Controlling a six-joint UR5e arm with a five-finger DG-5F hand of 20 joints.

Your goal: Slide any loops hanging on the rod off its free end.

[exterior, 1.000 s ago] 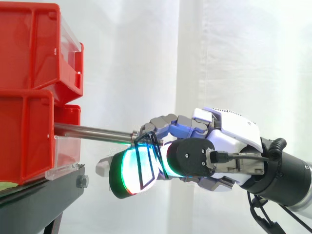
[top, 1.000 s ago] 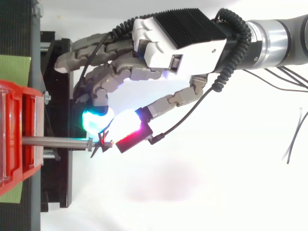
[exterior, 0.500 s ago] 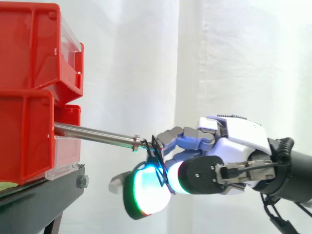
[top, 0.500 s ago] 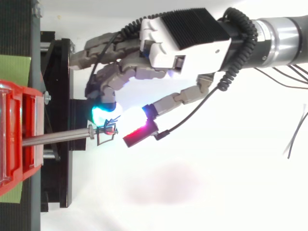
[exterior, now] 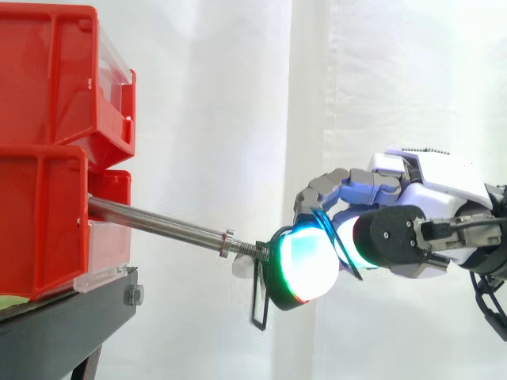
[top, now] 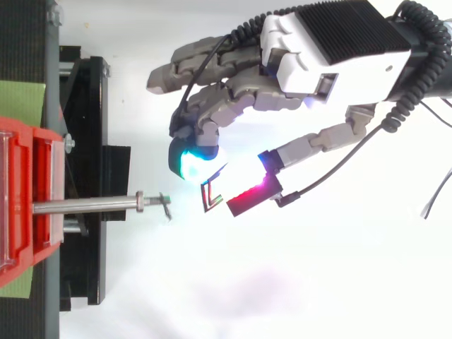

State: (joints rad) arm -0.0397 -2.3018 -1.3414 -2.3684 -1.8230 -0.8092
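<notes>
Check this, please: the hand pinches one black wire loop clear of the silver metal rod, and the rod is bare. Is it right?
Not quite: the silver metal rod is not bare. The side view shows a second black wire loop hanging at its threaded tip. The hand does pinch one black wire loop clear of it.

Side camera sits level with the rod, close in, looking straight across to the white curtain: red bins at frame left, hand at the right edge. Top camera looks straight down, just as close: bins at the left edge, hand in the upper right. Both share the rod's free end, the bins' fronts and the loop pinched in the fingers.
</notes>
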